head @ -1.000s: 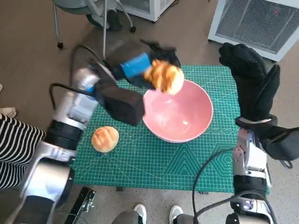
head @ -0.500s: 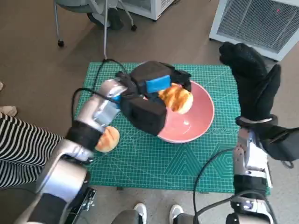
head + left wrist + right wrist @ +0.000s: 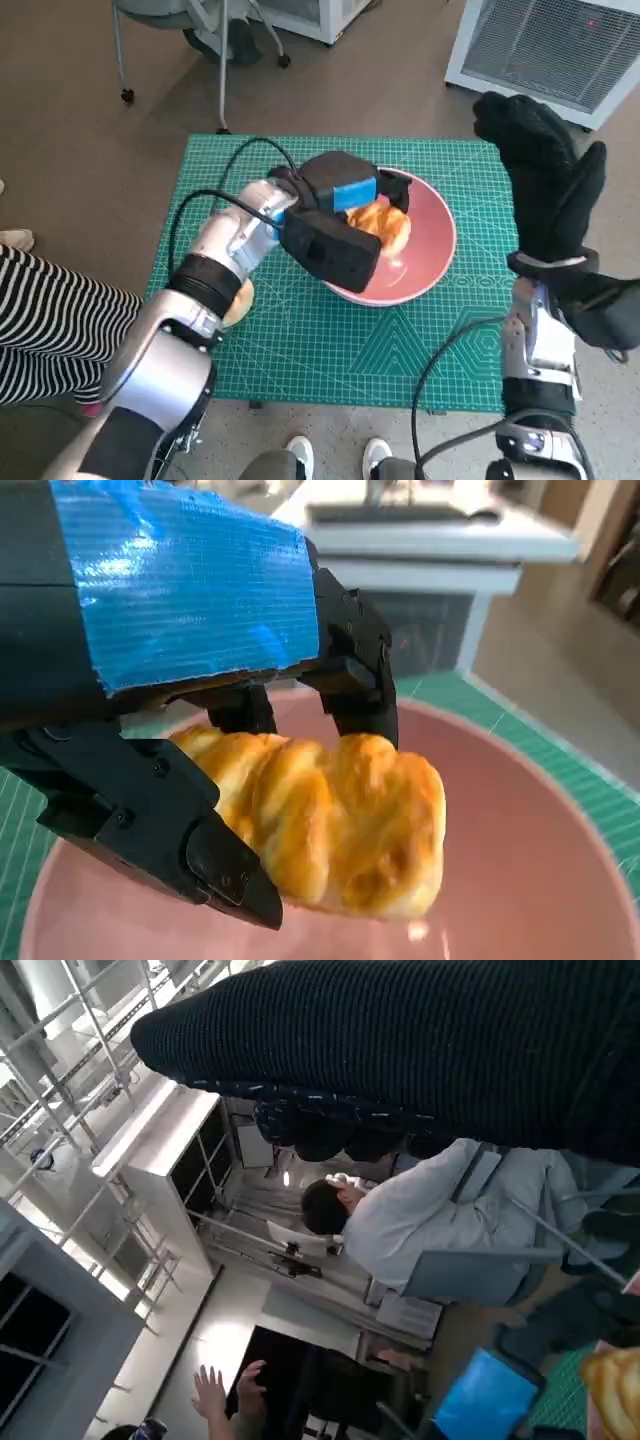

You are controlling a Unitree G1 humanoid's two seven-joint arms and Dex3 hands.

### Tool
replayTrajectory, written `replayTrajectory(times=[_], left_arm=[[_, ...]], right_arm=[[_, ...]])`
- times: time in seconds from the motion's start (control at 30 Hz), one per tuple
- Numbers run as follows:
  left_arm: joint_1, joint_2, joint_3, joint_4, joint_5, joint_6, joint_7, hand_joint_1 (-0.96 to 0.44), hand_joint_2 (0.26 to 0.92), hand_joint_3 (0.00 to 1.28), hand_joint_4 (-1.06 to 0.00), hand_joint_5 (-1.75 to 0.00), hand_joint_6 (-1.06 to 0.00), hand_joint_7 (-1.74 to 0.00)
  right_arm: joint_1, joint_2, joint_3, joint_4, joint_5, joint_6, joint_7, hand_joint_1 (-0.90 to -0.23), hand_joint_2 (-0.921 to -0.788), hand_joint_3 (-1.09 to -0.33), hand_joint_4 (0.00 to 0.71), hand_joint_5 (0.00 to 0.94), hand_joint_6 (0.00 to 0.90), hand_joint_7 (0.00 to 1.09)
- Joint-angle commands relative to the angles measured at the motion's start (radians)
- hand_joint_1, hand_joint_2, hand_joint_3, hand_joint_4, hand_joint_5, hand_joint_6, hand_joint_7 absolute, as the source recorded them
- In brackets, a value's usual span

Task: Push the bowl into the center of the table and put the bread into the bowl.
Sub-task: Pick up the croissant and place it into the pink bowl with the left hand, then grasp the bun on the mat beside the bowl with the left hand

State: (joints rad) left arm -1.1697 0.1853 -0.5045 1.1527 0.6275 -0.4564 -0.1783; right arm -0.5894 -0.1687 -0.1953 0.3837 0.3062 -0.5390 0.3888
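Pale forearms, blue-taped black left hand (image 3: 345, 200) (right hand (image 3: 545, 185) knit-gloved)

The bowl (image 3: 415, 255) sits on the surface (image 3: 330, 350) right of its middle, nearer the far edge. The left hand (image 3: 345, 195) holds a bread (image 3: 383, 224) over the bowl's left half, while a second bread (image 3: 238, 300) lies near the left edge, partly hidden under the left forearm. The right hand (image 3: 545, 185) stands raised over the far right corner.

Lab or workshop space. Green cutting mat (image 3: 330, 340) covers the small table; white louvred cabinet (image 3: 560, 50) and chair legs on castors (image 3: 128, 96) stand on brown floor. Metal shelving racks (image 3: 70, 1070); a seated person (image 3: 420, 1210) beyond.
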Motion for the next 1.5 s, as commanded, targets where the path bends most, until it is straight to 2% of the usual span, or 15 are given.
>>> replayTrajectory(times=[0.03,0.1,0.2,0.43,0.6,0.77,1.0,1.33,1.5], left_arm=[[-0.008,0.005,0.020,-0.027,-0.030,0.026,-0.056,-0.14,0.857,0.03,-0.40,-0.15,-0.40,-0.34],[0.000,0.021,0.031,-0.059,-0.043,0.022,-0.083,-0.19,0.841,0.01,-0.32,-0.06,-0.38,-0.21],[0.020,0.056,0.057,-0.115,-0.078,-0.010,-0.125,-0.26,0.822,0.00,-0.25,-0.02,-0.35,-0.12],[0.054,0.142,0.115,-0.244,-0.149,-0.046,-0.216,-0.40,0.806,0.00,-0.17,0.00,-0.31,-0.05],[0.087,0.226,0.174,-0.371,-0.228,-0.048,-0.309,-0.45,0.805,0.00,-0.15,0.00,-0.31,-0.04],[0.140,0.315,0.240,-0.517,-0.311,-0.032,-0.398,-0.44,0.795,0.00,-0.13,0.00,-0.32,-0.04],[0.240,0.435,0.346,-0.741,-0.432,0.046,-0.502,-0.39,0.785,0.00,-0.10,0.00,-0.32,-0.03],[0.407,0.568,0.455,-0.979,-0.489,0.136,-0.549,-0.42,0.786,0.00,-0.10,0.00,-0.33,-0.03],[0.472,0.624,0.483,-1.048,-0.482,0.165,-0.569,-0.38,0.765,0.00,-0.10,0.00,-0.33,-0.03]], right_arm=[[0.028,-0.008,0.000,-0.002,-0.017,0.010,-0.010,-0.725,-0.921,-0.647,0.162,0.000,0.103,0.34],[0.029,-0.008,0.000,-0.004,-0.017,0.010,-0.012,-0.725,-0.921,-0.650,0.161,0.000,0.102,0.34],[0.030,-0.008,0.002,-0.009,-0.019,0.011,-0.015,-0.721,-0.921,-0.654,0.159,0.000,0.100,0.34],[0.034,-0.006,0.008,-0.018,-0.022,0.013,-0.022,-0.715,-0.921,-0.662,0.159,0.000,0.099,0.34],[0.036,-0.004,0.012,-0.024,-0.024,0.016,-0.027,-0.713,-0.921,-0.665,0.159,0.000,0.098,0.34],[0.036,-0.001,0.015,-0.028,-0.021,0.019,-0.028,-0.714,-0.921,-0.664,0.159,0.000,0.098,0.34],[0.037,0.003,0.019,-0.031,-0.018,0.021,-0.029,-0.711,-0.921,-0.664,0.160,0.000,0.098,0.35],[0.035,0.006,0.022,-0.029,-0.003,0.026,-0.020,-0.712,-0.921,-0.663,0.160,0.000,0.093,0.34],[0.034,0.008,0.025,-0.030,0.004,0.031,-0.016,-0.715,-0.921,-0.662,0.160,0.001,0.090,0.34]])
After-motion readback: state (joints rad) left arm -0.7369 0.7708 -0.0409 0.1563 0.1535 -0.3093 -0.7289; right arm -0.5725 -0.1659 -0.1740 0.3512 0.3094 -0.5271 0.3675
